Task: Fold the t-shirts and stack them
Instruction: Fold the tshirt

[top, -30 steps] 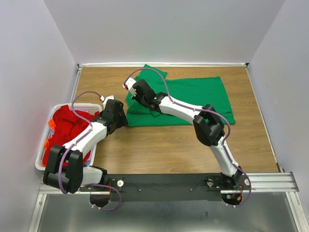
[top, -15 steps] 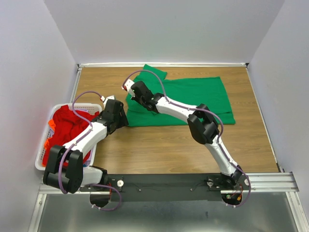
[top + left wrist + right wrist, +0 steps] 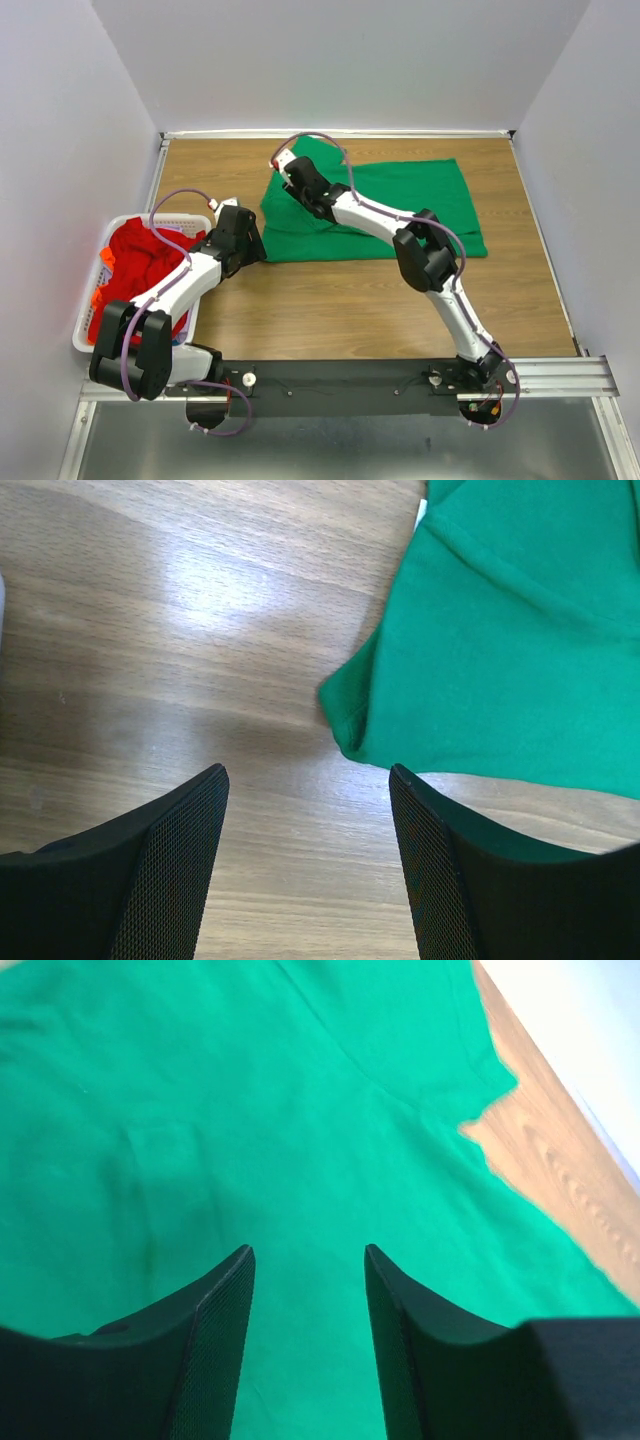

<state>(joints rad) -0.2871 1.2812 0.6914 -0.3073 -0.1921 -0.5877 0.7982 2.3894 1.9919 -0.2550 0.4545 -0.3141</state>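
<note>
Green shirt point(image 3: 420, 185) lies flat at centre, right arm point(image 3: 375, 220) crossing it. Right gripper point(image 3: 308, 1250) and left gripper point(image 3: 305, 775) gape, empty. Red shirts point(image 3: 135, 265) fill the basket point(image 3: 84, 338) at left.

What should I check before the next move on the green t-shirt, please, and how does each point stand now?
1. Right gripper open, holding nothing, above the green t-shirt: ok.
2. Left gripper open and empty, over bare table beside the shirt's edge: ok.
3. Shirt lying wholly on the table: ok.
4. Fold finished: cannot tell.
5. Red t-shirts out of the basket: not ok, heaped inside.
</note>
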